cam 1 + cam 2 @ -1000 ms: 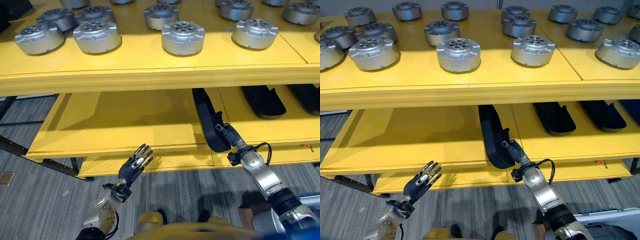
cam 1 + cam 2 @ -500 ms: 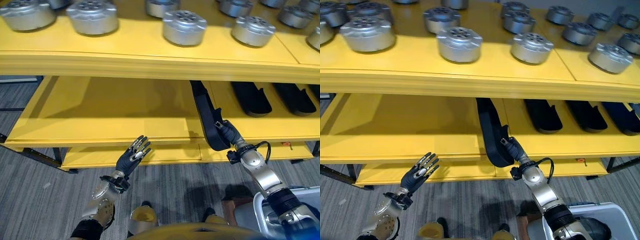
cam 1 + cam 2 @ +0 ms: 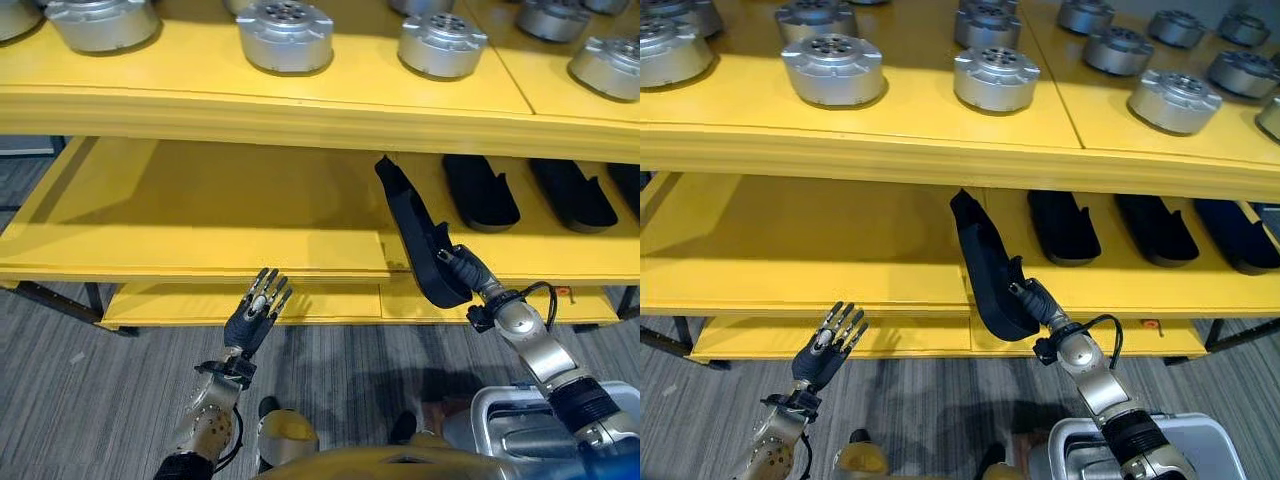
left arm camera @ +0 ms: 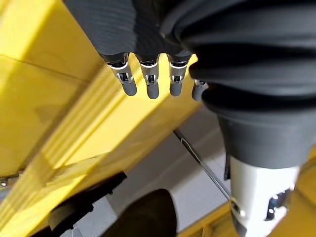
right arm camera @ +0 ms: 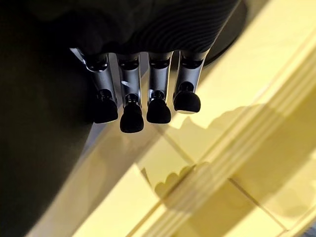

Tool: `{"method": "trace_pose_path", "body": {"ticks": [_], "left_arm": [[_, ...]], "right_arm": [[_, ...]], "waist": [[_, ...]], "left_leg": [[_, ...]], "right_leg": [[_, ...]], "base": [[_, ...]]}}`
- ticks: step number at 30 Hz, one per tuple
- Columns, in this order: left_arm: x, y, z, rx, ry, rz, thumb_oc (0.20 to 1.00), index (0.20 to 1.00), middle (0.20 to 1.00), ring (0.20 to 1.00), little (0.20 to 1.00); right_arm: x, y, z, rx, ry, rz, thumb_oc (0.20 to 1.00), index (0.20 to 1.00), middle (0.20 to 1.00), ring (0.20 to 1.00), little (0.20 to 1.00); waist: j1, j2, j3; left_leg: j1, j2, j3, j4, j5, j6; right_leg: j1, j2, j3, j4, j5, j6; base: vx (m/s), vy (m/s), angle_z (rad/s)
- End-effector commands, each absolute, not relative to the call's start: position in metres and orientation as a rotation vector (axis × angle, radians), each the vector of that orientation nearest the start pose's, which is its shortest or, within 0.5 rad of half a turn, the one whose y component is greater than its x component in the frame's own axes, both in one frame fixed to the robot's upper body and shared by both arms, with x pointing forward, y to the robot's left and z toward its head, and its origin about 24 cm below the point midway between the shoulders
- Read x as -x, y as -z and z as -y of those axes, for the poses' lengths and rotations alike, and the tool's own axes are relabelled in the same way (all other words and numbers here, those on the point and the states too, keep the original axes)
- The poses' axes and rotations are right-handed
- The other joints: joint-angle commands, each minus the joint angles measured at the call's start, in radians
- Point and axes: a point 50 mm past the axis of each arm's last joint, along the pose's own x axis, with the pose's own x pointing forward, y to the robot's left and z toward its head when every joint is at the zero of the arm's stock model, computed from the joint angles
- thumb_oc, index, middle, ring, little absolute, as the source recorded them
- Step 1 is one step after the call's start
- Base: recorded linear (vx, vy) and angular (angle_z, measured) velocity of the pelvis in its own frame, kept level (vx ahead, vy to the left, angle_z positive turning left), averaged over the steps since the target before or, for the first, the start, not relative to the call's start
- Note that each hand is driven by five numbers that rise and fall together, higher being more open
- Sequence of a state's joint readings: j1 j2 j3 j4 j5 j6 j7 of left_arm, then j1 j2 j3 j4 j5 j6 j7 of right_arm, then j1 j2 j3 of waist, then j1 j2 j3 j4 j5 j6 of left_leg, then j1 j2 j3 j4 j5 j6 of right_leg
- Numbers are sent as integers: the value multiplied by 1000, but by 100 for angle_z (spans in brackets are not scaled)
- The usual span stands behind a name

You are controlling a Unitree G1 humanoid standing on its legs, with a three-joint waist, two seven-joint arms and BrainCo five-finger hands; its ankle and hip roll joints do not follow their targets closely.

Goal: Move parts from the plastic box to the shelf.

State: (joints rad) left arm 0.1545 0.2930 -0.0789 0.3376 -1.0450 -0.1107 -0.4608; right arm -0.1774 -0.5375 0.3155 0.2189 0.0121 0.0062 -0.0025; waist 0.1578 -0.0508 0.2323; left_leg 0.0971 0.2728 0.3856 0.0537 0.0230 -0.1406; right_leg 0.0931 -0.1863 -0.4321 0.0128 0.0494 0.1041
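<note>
A long black curved part (image 3: 415, 235) leans tilted on the front of the yellow middle shelf (image 3: 200, 250), its near end hanging over the edge. My right hand (image 3: 468, 280) is curled round that near end; in the right wrist view its fingers (image 5: 131, 106) sit against the dark part (image 5: 39, 148). My left hand (image 3: 255, 315) hovers open just below the shelf's front edge, left of the part, fingers (image 4: 148, 81) straight and holding nothing. The grey plastic box (image 3: 1180, 445) is at the lower right, by my right arm.
Three more black parts (image 3: 480, 190) (image 3: 572, 192) lie on the middle shelf to the right. Several round silver parts (image 3: 285, 35) stand on the top shelf (image 3: 300, 105). A lower yellow shelf (image 3: 180, 305) sits near the grey floor.
The camera has swung right, bringing more of the plastic box into view. My right hand still holds the black part at the shelf edge; my left hand stays open below it.
</note>
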Motion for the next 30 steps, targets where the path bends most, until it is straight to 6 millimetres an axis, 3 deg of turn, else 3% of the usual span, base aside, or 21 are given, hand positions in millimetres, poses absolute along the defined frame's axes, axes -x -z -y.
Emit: {"method": "trace_pose_path", "body": {"ticks": [1,7,17,24,30], "left_arm": [[-203,22,-202,710,272,-148,1000,1000,1000,1000,1000],[-206,26,-192,682,324,-183,1000,1000,1000,1000,1000],[-214,20,-187,651,370,-182,1000,1000,1000,1000,1000],[-252,-12,-181,665,423,-86,1000,1000,1000,1000,1000],[-262,-30,-172,625,465,-14,1000,1000,1000,1000,1000]], "right_arm": [[-309,-98,185,565,-204,147,200,200,200,200,200],[-319,-117,178,591,-199,216,200,200,200,200,200],[-330,-120,186,597,-86,196,200,200,200,200,200],[-367,-187,211,649,160,302,200,200,200,200,200],[-381,-226,220,698,260,366,200,200,200,200,200]], "waist": [[28,-22,-21],[23,0,10],[30,37,63],[57,58,202],[78,61,272]], "left_leg": [[-60,-4,-44,48,-11,48],[-85,-10,-59,59,-9,49],[-137,-23,-67,116,-27,65],[-327,-14,-93,253,-67,64],[-439,-18,-121,329,-82,74]], "right_leg": [[-27,-84,-34,144,-97,35],[-64,-97,-27,171,-92,40],[-110,-132,-36,246,-108,45],[-261,-170,-31,392,-162,40],[-356,-169,-15,476,-189,25]], "base": [[-2,-11,21],[-27,20,8],[-36,18,6],[-201,-49,12],[-122,-9,2]]}}
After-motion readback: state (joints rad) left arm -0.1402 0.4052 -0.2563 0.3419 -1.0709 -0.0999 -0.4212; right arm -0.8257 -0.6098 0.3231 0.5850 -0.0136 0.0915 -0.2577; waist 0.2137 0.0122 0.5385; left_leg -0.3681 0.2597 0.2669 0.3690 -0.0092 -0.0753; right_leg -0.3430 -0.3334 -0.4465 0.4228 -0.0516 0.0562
